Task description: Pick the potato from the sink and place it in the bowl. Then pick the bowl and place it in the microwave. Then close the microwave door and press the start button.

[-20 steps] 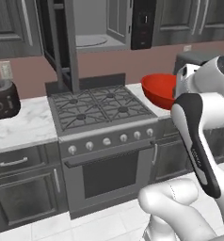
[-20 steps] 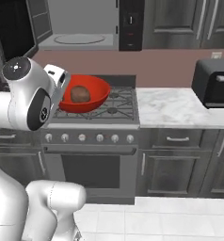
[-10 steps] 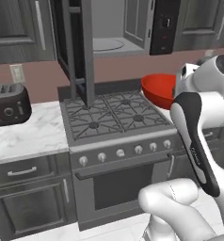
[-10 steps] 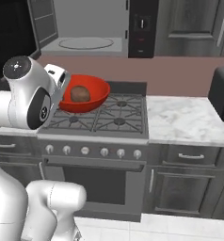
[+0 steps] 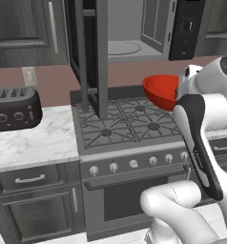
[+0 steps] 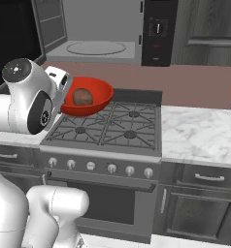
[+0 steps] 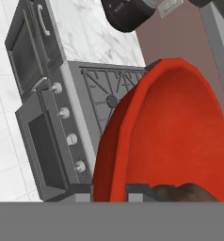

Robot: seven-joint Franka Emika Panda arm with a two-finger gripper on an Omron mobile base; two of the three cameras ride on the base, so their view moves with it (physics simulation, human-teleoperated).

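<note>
My gripper (image 6: 64, 98) is shut on the left rim of the red bowl (image 6: 90, 97) and holds it level above the stove's back left burners. The reddish-brown potato (image 6: 82, 96) lies inside the bowl. The hand view shows the bowl's rim (image 7: 114, 141) pinched between the fingertips (image 7: 84, 190), with the potato (image 7: 180, 193) at the bottom edge. In the left base view the bowl (image 5: 160, 90) juts out left of the white hand. The microwave (image 6: 95, 29) hangs open above the stove, and its door (image 5: 98, 57) swings out towards me. The sink is out of view.
A gas stove (image 6: 112, 128) with a row of knobs (image 6: 110, 168) sits under the bowl. A dark toaster (image 5: 13, 108) stands on the marble counter (image 5: 34, 143) to the left. More marble counter (image 6: 200, 133) lies right of the stove. The microwave's control panel (image 6: 158, 31) is on its right.
The whole scene has slid rightwards in both base views, so the base has driven left. The bowl with the potato stays in the same grip.
</note>
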